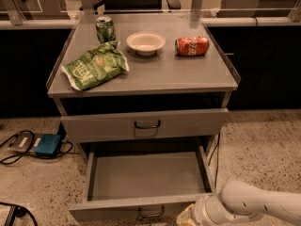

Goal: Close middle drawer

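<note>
The middle drawer (141, 204) is pulled far out at the bottom of the grey cabinet. It is wide, shallow and empty, with a low front panel and a small dark loop handle (151, 213) at its centre. My gripper (186, 218) is at the bottom edge of the view, right at the drawer's front panel, a little right of the handle. Its white arm (258, 205) comes in from the lower right. The frame edge cuts the gripper off.
The drawer above (146, 125) is shut. On the cabinet top (188, 74) lie a green chip bag (94, 66), a green can (105, 28), a white bowl (146, 42) and a red can (192, 46) on its side. A blue box with cables (47, 145) lies on the floor at left.
</note>
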You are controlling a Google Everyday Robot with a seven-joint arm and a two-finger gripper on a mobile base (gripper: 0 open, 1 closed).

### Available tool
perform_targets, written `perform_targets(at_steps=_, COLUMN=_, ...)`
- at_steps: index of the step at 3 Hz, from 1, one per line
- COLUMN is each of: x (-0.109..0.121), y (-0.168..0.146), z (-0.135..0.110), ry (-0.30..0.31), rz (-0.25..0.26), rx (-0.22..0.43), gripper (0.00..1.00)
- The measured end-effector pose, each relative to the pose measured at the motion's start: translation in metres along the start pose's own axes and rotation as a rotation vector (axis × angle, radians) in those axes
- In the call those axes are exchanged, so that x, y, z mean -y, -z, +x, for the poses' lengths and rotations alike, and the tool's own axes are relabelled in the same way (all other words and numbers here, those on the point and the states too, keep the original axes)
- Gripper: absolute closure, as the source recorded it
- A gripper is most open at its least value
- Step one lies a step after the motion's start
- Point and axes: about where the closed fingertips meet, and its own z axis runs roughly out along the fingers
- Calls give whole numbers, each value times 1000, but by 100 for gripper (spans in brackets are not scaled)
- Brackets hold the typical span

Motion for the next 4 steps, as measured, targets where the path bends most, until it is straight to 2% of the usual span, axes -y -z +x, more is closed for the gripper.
perform_targets(at_steps=1, x=0, y=0, z=0, ry=0, rz=0, rx=0, gripper=35)
perform_targets(at_steps=2, x=6, y=-5, z=-5, ry=0, rz=-26, rx=-5, gripper=11)
perform_targets(at_steps=3, x=14, y=-16, z=-9, ry=1, rz=-57, rx=-12, gripper=0)
perform_targets(at_steps=4, x=40, y=-26, z=-28, ry=16, rz=-60, rx=-20, gripper=15)
